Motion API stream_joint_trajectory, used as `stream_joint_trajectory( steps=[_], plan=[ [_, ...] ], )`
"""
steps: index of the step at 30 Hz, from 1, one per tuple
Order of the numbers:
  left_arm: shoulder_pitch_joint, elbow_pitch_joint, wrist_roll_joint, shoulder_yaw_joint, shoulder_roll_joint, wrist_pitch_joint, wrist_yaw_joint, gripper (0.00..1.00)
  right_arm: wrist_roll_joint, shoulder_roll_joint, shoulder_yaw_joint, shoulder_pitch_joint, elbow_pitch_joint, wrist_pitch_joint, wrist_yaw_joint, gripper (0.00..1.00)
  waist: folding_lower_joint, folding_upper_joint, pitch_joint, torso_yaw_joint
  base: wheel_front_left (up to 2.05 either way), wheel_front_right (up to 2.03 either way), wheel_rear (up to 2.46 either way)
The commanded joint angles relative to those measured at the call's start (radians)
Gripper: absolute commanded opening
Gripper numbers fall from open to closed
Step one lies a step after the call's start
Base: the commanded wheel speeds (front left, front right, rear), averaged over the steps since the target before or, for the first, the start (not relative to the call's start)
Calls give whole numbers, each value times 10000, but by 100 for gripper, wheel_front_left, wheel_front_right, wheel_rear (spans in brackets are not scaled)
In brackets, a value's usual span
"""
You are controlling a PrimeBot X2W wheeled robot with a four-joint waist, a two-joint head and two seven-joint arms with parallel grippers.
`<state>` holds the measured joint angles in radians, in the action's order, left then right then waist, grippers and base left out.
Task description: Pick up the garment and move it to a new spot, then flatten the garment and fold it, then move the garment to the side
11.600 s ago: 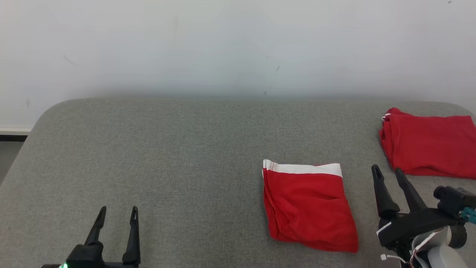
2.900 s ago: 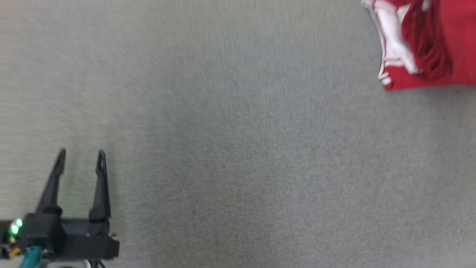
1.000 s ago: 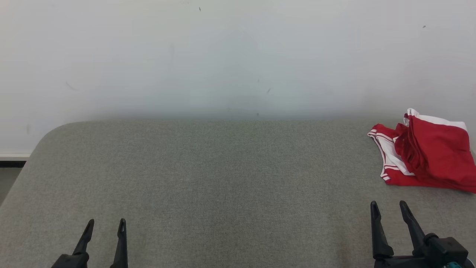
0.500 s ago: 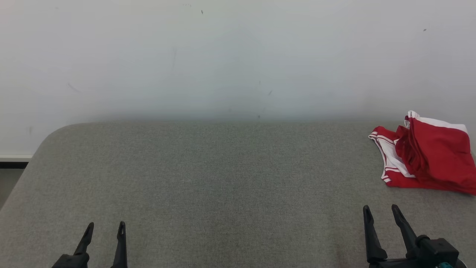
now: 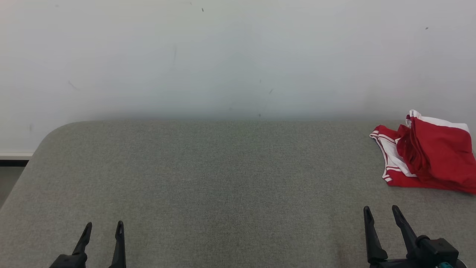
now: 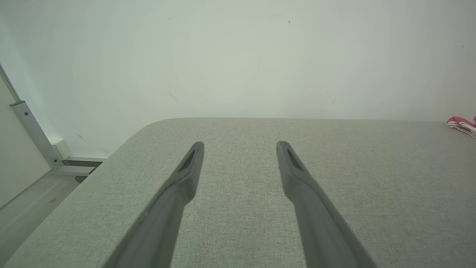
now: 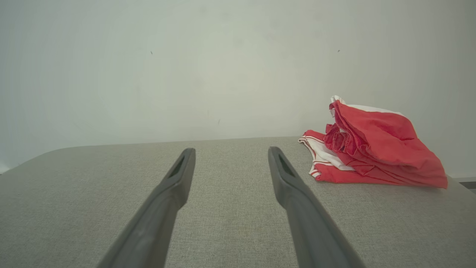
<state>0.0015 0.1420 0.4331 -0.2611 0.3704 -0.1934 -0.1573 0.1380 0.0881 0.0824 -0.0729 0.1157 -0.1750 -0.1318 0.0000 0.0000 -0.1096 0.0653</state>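
Note:
A red garment with a white band lies bunched on top of another red and white piece at the far right of the grey table. The right wrist view shows this pile to the right of my fingers. A sliver of it shows at the right edge of the left wrist view. My right gripper stands open near the front right, short of the pile, nothing between its fingers. At the front left my left gripper is open too, holding nothing.
A white wall rises directly behind the table. The table's rounded left corner drops to a floor strip beside a metal rail.
Since half a second ago almost nothing has shifted. Well before that, the folded red garment lay mid-table; now it rests on the pile at the far right.

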Motion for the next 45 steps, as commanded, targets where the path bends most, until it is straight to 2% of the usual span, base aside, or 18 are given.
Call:
stream_joint_trajectory(
  steps=[1,3,4,10,29,45],
  plan=[
    [55,-31,41,-24,58,-56,20,100,8,21,-8,8,25,30,21,100,0,0,4,10,0,0,0],
    [68,-48,53,-54,81,-54,53,100,16,28,-21,11,39,33,21,100,0,0,10,18,0,0,0],
    [4,-20,3,-39,49,0,45,0,3,1,-7,2,37,2,0,0,0,0,11,17,0,0,0],
    [288,378,44,-171,-221,41,89,0,58,-86,-4,-225,540,22,0,0,0,0,18,19,0,0,0],
    [-112,574,3072,852,-981,820,811,0,3837,-159,89,329,718,770,3,0,0,0,195,-89,0,0,0],
    [-360,661,5026,1516,-1480,1331,1281,0,6291,-210,137,679,833,1237,6,0,0,0,337,-175,0,0,0]
  ],
)
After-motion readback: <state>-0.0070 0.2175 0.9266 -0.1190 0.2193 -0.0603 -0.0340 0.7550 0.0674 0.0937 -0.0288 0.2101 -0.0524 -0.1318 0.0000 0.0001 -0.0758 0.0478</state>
